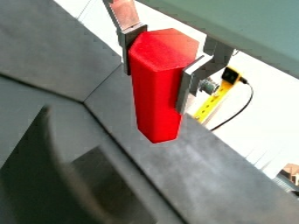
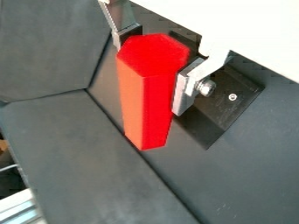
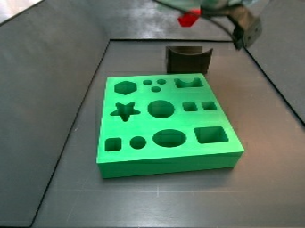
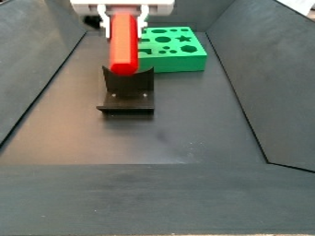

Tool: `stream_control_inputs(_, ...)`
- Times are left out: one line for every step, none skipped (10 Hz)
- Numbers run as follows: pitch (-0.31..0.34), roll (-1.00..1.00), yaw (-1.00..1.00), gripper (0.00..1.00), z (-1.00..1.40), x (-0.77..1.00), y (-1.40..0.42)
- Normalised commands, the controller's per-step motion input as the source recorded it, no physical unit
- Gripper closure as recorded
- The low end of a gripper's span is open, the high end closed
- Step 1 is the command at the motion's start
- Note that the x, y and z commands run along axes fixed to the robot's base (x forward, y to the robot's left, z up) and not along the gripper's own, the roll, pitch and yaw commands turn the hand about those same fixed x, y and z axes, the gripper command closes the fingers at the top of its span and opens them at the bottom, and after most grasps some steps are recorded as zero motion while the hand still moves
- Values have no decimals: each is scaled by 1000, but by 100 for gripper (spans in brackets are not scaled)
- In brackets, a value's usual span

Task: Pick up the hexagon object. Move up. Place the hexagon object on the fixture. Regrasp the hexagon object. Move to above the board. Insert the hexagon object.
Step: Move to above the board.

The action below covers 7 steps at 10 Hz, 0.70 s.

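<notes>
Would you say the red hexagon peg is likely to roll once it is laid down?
Probably not far: the hexagon object, held in the hand, has flat facets. It looks rigid. Standing on end, its tall shape could tip.

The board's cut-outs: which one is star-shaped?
On the board, it is the cut-out at one long edge, mid-row; the others include round, square, oval and hexagonal ones. The claw is high above.

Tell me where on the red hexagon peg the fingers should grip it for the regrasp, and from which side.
Judging by its shape, grip the hexagon object on two opposite flat facets, near one end, leaving the other end free for insertion. The gripper already clamps it that way, its fingers on the sides, above the fixture.
</notes>
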Motion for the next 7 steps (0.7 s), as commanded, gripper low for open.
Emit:
stream_control_inputs(71, -33, -73, 100, 1000, -65, 16)
stream_control_inputs(90, -43, -50, 100, 1000, -66, 14)
stream_control_inputs(104, -49, -27, 100, 1000, -67, 12)
stream_control_inputs(117, -50, 5, 100, 1000, -68, 8)
stream_control_inputs(115, -54, 29, 100, 1000, -67, 4)
stream_control_inputs(108, -54, 48, 100, 1000, -67, 4)
stream_control_inputs(95, -52, 63, 100, 1000, -62, -2)
